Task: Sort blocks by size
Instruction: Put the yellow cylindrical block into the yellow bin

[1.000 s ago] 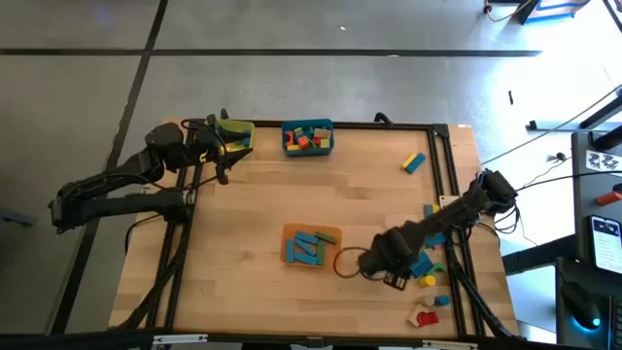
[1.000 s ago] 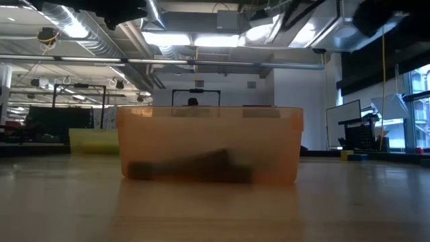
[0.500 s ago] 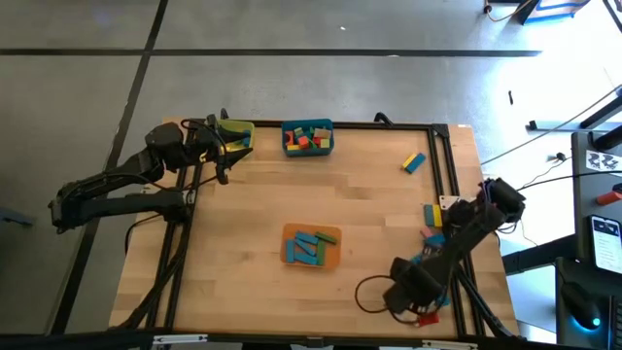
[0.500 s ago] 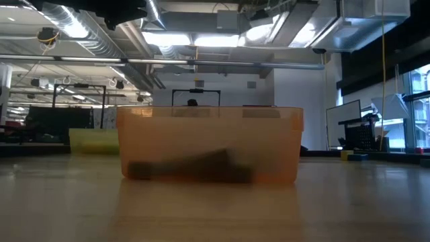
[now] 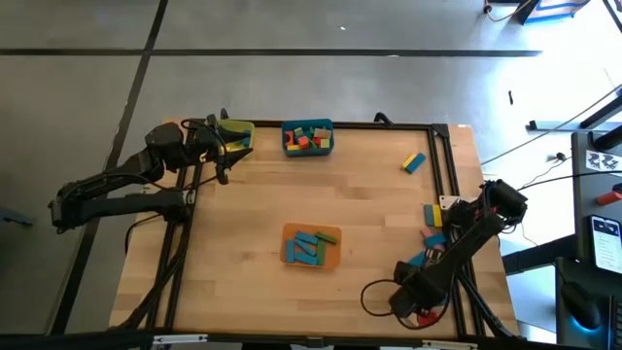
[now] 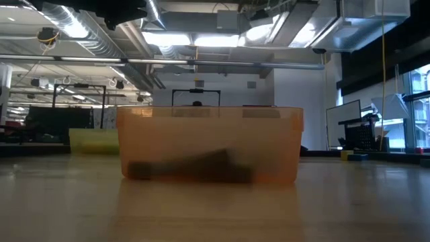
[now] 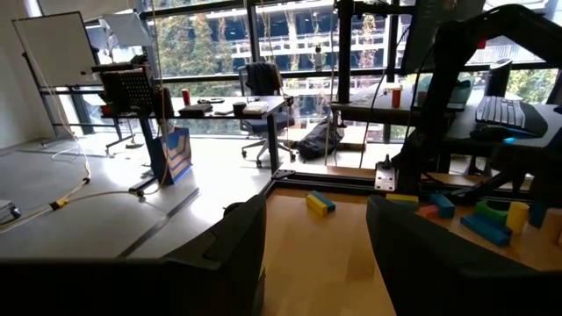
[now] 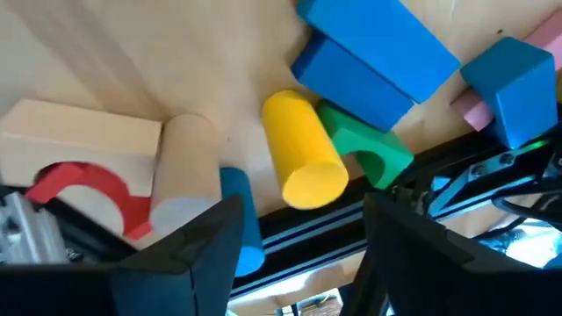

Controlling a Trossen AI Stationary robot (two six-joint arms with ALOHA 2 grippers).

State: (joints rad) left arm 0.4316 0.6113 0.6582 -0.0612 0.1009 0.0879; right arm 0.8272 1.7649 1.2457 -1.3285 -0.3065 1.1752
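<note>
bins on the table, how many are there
3. The yellow bin sits at the far left corner by the left gripper, the teal bin just beside it, and the orange bin at the table's middle. None seems hidden.

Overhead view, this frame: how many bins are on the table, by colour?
yellow bin: 1
teal bin: 1
orange bin: 1
Total: 3
</note>
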